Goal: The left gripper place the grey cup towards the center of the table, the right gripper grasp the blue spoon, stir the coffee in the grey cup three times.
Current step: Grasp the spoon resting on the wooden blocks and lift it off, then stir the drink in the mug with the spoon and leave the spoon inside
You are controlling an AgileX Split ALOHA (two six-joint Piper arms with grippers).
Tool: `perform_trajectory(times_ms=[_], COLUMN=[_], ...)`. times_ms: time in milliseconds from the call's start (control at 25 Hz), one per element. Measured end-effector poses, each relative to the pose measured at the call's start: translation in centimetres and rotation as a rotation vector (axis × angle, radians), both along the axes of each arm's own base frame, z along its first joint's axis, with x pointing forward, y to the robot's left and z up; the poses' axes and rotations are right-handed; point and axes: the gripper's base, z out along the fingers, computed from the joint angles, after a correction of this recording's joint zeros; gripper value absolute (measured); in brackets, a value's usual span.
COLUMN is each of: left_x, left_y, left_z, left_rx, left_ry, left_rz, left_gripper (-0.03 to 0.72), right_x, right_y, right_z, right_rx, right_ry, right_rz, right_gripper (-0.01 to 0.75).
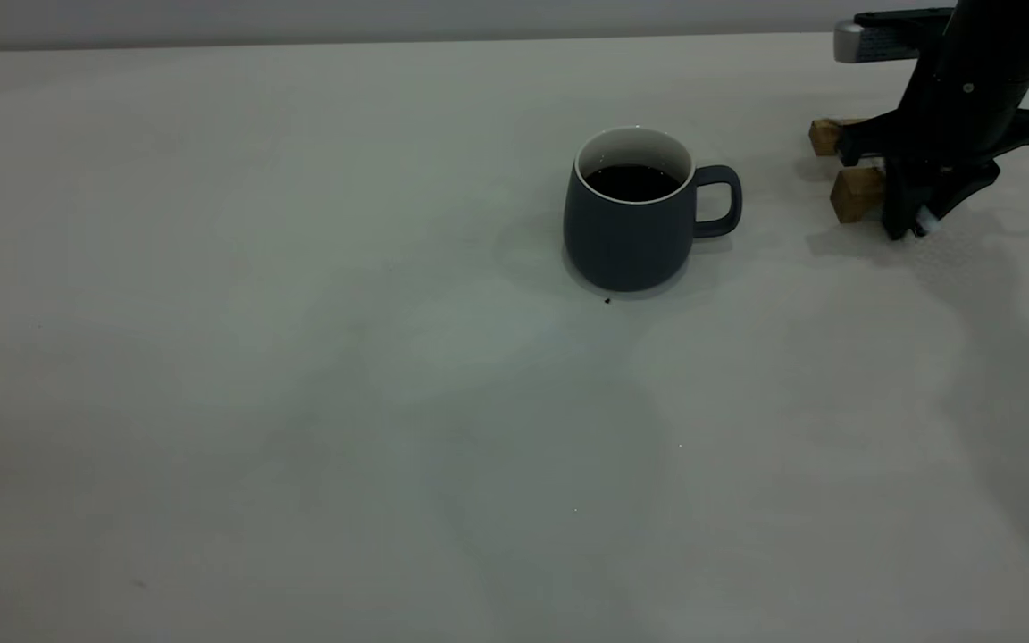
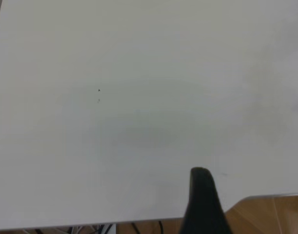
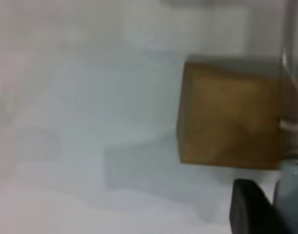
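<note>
The grey cup [image 1: 631, 223] stands upright near the middle of the tabletop [image 1: 300, 402], a little toward the far side and right of centre, with its loop handle pointing right. The coffee [image 1: 632, 182] lies dark inside its white interior, below the thin white rim. A tiny dark speck [image 1: 607, 301] sits on the tabletop just in front of the cup's base.

The right tool [image 1: 912, 225] is at the far right of the tabletop, well apart from the cup, pointing down with its tips at or almost at the surface. Two small wooden blocks [image 1: 856, 194] lie just to its left, one farther back than the other. A pale bluish-white bit shows at the tool's tips, and in the right wrist view a light-blue piece, probably the blue spoon [image 3: 291, 195], sits beside one dark finger [image 3: 251, 207] close to a block [image 3: 227, 117]. Whether the tool has closed on it, or how wide it stands, cannot be told.

The left tool is outside the exterior view. Its wrist view shows only one dark finger [image 2: 203, 202] above bare tabletop [image 2: 139, 97] near the edge, so its opening cannot be told; nothing shows in its hold.
</note>
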Motion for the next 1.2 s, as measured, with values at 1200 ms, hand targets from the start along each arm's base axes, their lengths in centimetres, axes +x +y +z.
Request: perform_trajectory(times_ms=[1200], left_x=[0.0], left_y=[0.0], left_z=[0.0], left_rx=[0.001], left_ry=[0.000], left_rz=[-0.001], left_gripper=[0.585], right_x=[-2.0], right_y=[11.2], right_z=[16.2], right_rx=[1.030], right_ry=[0.228], right_rz=[-0.198], right_gripper=[0.095])
